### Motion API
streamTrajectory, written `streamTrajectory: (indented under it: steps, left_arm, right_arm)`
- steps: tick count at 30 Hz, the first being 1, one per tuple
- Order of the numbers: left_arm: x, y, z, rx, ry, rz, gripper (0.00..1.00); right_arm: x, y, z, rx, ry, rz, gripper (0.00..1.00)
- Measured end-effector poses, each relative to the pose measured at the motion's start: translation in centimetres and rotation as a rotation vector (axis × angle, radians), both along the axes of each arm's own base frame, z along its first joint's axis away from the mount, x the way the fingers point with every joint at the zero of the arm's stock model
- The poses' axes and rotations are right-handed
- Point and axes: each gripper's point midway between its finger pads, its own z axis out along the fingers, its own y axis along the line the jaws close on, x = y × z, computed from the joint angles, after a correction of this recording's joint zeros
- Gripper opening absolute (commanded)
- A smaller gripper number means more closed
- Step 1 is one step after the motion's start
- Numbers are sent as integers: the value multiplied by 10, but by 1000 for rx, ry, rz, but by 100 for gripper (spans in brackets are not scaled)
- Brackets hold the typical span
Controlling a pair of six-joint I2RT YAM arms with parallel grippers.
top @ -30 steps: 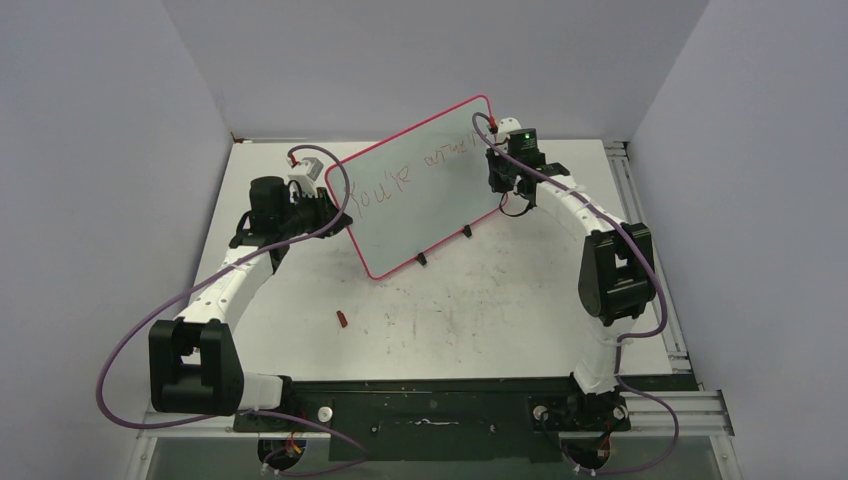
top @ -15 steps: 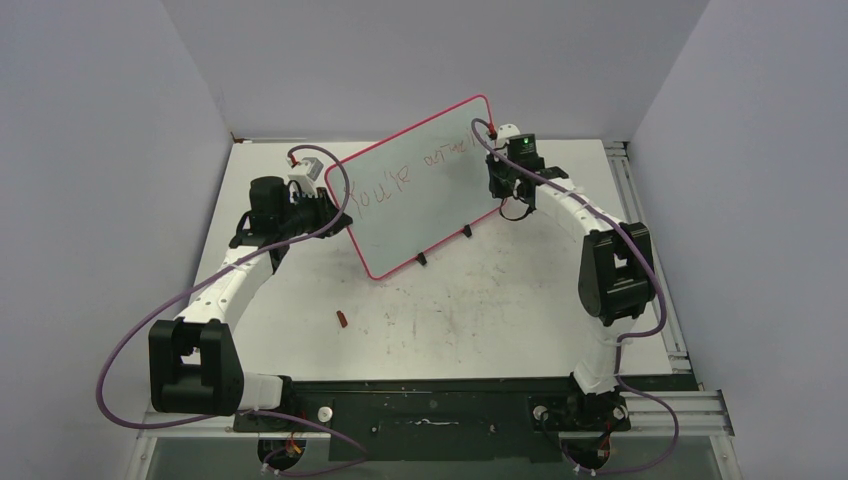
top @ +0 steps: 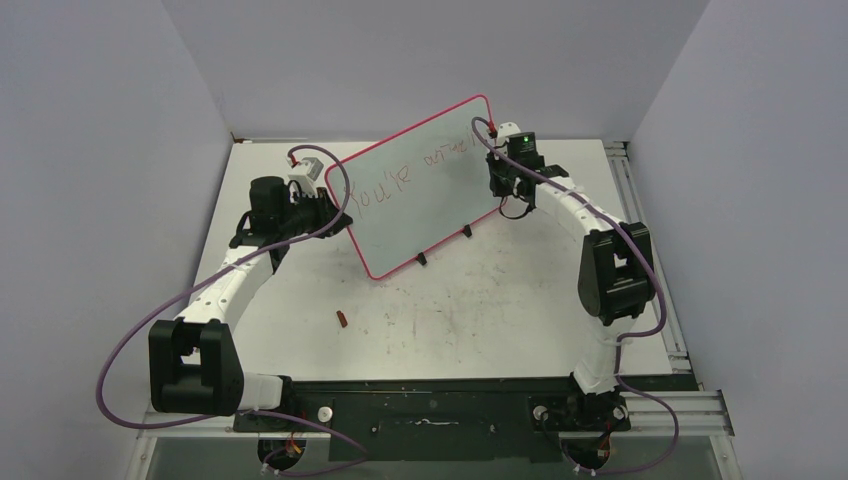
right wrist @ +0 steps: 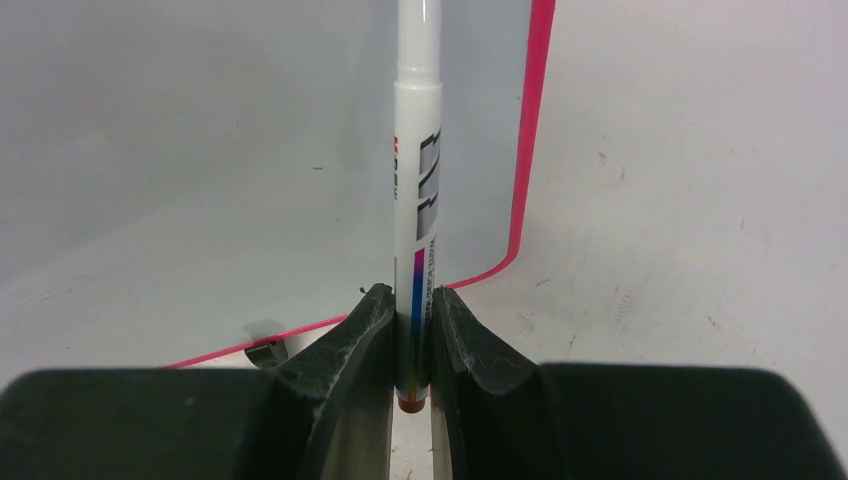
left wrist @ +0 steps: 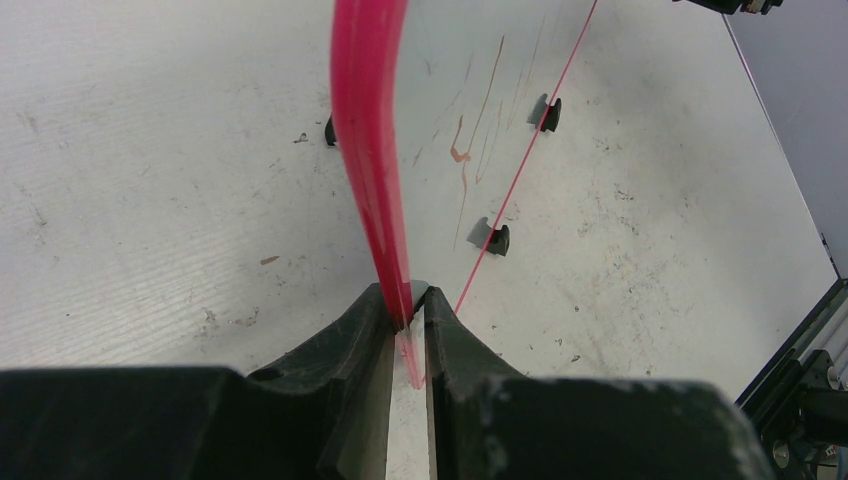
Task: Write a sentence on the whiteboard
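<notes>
At the far middle of the scuffed white table [top: 480, 300] stands a large rounded whiteboard [top: 420, 228] with a pale grey face and pink-red rim, tilted on small black clip feet [top: 421, 260]. Its left rim is pinched tight by the left gripper [left wrist: 408, 300]. At the board's right edge, the right gripper [right wrist: 410, 300] is clamped on a white marker pen [right wrist: 417, 170]; the tip is out of view. The thin reddish-brown handwritten sentence [top: 400, 180] crosses the upper face — "You're" is legible, the rest a scrawl. A small reddish-brown piece [top: 341, 319] lies on the table, well apart from the board.

plain pale grey walls [top: 100, 150] enclose a scuffed white table [top: 470, 310] on three sides. an aluminium rail [top: 628, 190] runs along its right edge
</notes>
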Motion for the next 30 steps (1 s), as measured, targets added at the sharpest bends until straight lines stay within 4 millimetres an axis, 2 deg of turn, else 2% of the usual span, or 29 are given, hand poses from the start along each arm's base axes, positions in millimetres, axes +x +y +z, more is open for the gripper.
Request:
streamTrajectory:
  steps: [7, 19, 30]
  left_arm:
    - [0, 0, 0, 0, 0, 0, 0]
    - [0, 0, 0, 0, 0, 0, 0]
    - [-1, -1, 1, 0, 3, -2, 0]
  right_arm:
    - [11, 0, 11, 4, -27, -8, 5]
    - [12, -1, 12, 1, -25, -10, 5]
    - [7, -3, -7, -11, 16, -10, 5]
